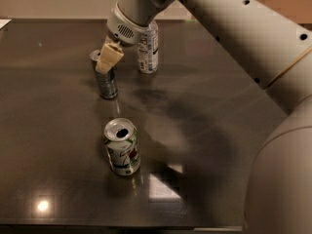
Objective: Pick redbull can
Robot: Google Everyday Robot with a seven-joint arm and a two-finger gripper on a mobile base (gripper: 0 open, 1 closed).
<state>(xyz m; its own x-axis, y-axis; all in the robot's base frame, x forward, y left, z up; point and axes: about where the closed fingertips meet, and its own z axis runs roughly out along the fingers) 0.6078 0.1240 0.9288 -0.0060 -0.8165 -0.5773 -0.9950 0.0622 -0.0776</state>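
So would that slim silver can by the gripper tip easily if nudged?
Probably: the redbull can stands tall and narrow on the glossy table, so a sideways nudge from the gripper by its top might topple or slide it. Its smooth metal looks stiff but slippery.

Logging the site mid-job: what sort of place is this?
Likely an indoor counter or table: a dark glossy tabletop, a pale wall behind, an opened white can standing on it. The claw is at the top of the redbull can.
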